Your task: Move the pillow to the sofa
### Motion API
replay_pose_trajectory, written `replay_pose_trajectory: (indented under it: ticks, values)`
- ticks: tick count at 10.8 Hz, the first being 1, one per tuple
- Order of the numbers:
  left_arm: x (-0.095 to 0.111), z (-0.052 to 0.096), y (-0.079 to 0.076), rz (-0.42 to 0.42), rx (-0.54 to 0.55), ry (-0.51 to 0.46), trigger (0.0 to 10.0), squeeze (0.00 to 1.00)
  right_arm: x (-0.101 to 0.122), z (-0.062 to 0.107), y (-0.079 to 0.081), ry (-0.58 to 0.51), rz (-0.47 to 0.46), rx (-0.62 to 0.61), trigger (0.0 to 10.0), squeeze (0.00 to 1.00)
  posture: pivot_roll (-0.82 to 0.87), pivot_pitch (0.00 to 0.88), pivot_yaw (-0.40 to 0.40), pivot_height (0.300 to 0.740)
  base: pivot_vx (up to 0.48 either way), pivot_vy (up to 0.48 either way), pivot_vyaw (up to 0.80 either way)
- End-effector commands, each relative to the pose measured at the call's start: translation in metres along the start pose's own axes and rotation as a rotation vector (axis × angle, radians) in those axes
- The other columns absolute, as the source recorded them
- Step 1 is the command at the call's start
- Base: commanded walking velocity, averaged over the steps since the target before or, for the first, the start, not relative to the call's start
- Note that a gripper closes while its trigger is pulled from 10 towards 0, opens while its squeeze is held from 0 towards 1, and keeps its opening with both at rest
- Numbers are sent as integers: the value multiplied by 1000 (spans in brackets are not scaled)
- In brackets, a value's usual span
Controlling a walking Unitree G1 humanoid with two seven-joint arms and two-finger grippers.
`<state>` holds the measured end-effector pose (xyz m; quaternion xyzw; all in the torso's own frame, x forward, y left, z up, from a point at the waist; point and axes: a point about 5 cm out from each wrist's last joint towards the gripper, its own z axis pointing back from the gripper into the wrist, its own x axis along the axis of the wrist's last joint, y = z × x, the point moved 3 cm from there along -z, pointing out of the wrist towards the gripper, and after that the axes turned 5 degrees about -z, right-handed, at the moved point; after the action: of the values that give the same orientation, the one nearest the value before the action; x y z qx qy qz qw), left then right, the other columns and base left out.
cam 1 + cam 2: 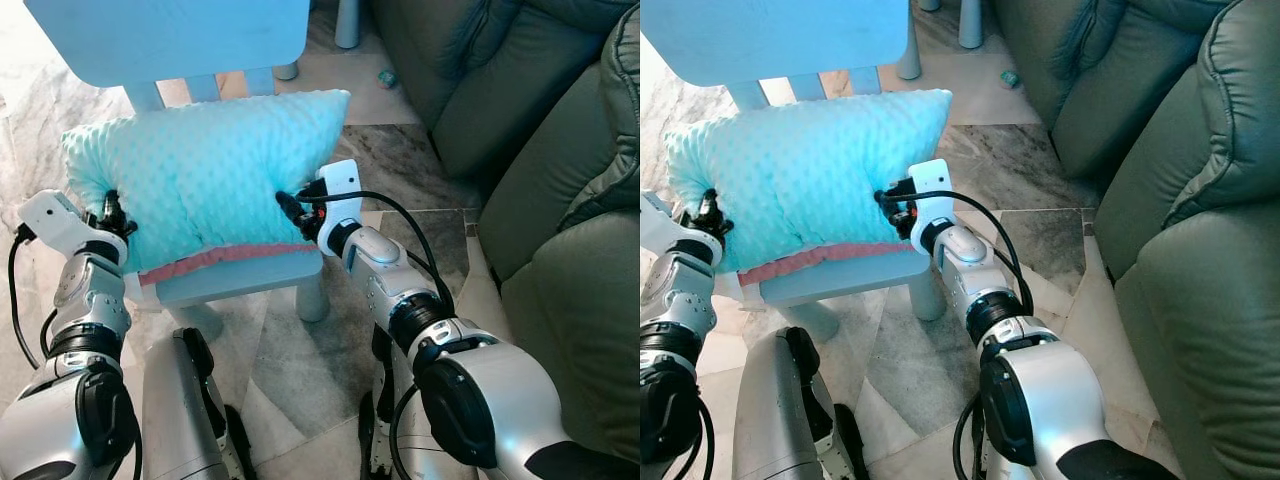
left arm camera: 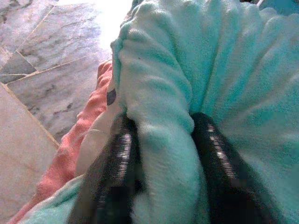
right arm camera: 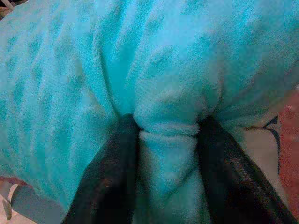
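Turquoise dimpled pillow (image 1: 205, 170) sits on the seat of a small light blue chair (image 1: 240, 275), leaning against its backrest, with a pink strip along its near bottom edge. Left gripper (image 1: 112, 215) is clamped on a fold of fabric at the pillow's left end, and right gripper (image 1: 290, 210) is pinched on a fold at its right near side, both with fabric bunched between the black fingers (image 3: 110, 182). Grey-green sofa (image 1: 560, 200) stands to the right across the marble tile floor (image 1: 290, 350).
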<state>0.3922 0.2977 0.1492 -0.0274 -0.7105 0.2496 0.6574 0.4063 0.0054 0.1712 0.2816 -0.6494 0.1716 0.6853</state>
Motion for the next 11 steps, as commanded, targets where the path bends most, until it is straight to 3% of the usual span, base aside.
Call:
replay_pose_trajectory:
  ticks: [1,3,5,11]
  values:
    - [-15,5,7,-1,8,53,0,0,-15,0,9,52,-16,28,0,0,-34,369,-26,465,0,0,0]
    - [-17,7,10,3,16,54,0,0,-18,1,9,57,-17,30,0,0,-33,371,-25,465,0,0,0]
    - [-10,7,13,60,38,-1,0,0,-20,2,9,62,-26,27,0,0,-34,375,-25,465,0,0,0]
    - [-26,14,10,35,3,40,0,0,-23,5,7,48,-57,20,0,0,-35,372,-24,465,0,0,0]
